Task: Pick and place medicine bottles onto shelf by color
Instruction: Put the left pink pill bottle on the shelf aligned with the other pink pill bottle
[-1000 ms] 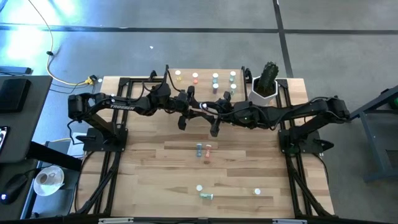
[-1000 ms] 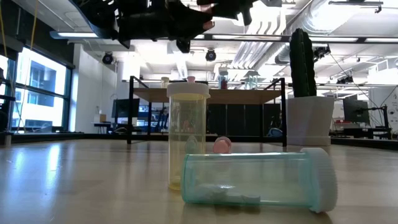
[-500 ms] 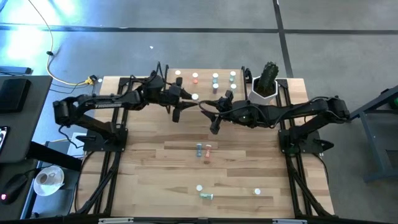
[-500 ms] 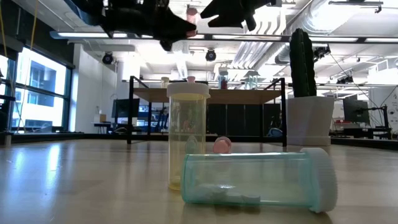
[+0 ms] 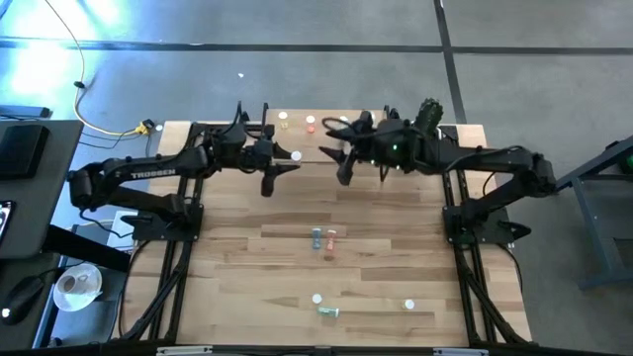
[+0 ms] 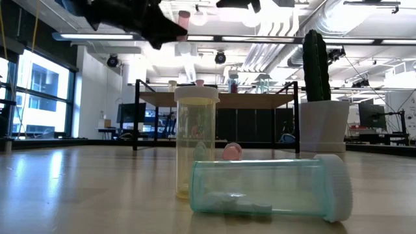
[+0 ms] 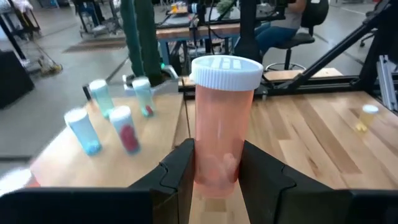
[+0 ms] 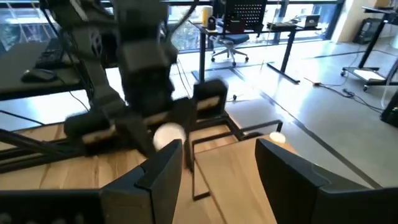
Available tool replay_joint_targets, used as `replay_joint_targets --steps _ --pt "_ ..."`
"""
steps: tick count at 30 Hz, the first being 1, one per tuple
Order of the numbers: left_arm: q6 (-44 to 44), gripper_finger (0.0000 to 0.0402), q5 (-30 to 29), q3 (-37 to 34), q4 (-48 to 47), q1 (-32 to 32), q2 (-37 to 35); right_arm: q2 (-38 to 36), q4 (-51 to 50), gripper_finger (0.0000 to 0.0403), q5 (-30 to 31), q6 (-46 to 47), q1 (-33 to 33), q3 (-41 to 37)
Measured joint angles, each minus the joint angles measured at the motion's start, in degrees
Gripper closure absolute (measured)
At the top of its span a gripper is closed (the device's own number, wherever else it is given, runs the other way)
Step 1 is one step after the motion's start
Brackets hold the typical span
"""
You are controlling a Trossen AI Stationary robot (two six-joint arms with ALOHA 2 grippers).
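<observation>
My left gripper is clamped on a pink medicine bottle with a white cap, held upright in the air just in front of the shelf's left part. On that shelf stand a yellow bottle, a pink one and others further right. My right gripper hangs over the shelf's right half with its fingers half open and nothing between them, near the cactus pot. More bottles sit on the tabletop, a blue one beside a pink one.
</observation>
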Motion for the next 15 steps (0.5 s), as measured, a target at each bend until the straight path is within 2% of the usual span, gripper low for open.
replay_joint_targets --steps 7,15 --pt "-5.59 0.0304 -0.33 -8.06 12.19 0.0 -0.17 0.65 -1.46 0.0208 -6.79 -2.14 -3.16 4.04" --pt "-7.29 0.0304 -3.24 -11.33 14.66 -0.22 0.15 6.6 -6.36 0.0208 -12.41 -3.98 -5.08 11.6"
